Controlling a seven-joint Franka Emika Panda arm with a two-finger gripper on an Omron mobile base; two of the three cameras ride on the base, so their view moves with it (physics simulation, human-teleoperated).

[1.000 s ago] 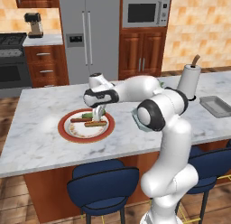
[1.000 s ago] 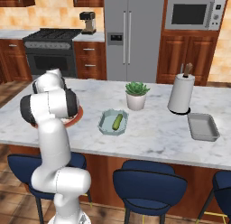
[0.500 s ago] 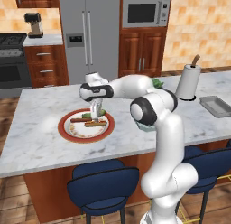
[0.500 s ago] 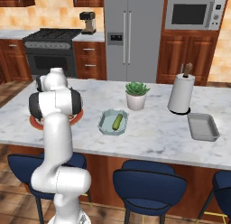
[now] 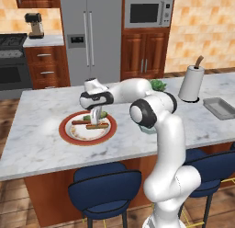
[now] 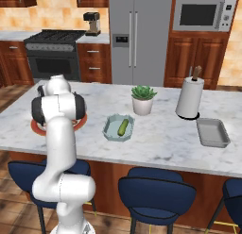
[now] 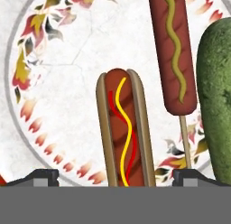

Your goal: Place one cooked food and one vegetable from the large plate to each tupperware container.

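Bun sausage (image 7: pixel 122 128) between open hand (image 7: pixel 115 177) fingertips.

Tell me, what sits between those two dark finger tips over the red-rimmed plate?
In the hand view, the reddish-brown sausage in its tan bun lies between the open jaws' tips, on the big white-centred plate.
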